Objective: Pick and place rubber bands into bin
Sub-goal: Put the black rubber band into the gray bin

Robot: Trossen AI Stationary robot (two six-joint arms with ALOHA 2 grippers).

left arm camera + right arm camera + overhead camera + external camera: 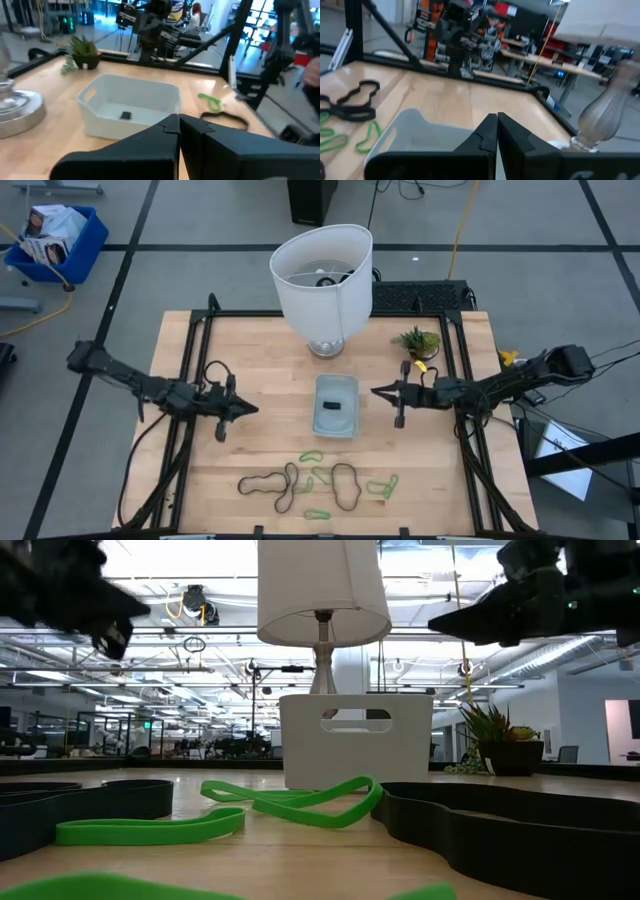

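The clear bin [335,405] stands at the table's middle, and a small dark thing [333,408] lies on its floor. Black rubber bands [265,483] and light-green ones [312,455] lie flat on the near part of the table. My left gripper [250,409] hovers shut just left of the bin and points at it. To the bin's right, my right gripper [378,391] is also shut and points at the bin. Both are above the table with nothing between their fingers. The left wrist view shows the bin [130,107] beyond the shut tips [178,120].
A white lamp with a big shade [322,275] stands on its metal foot just behind the bin. A small potted plant [417,340] sits at the far right. A black frame [200,330] runs round the table, and bare wood lies between the bin and the bands.
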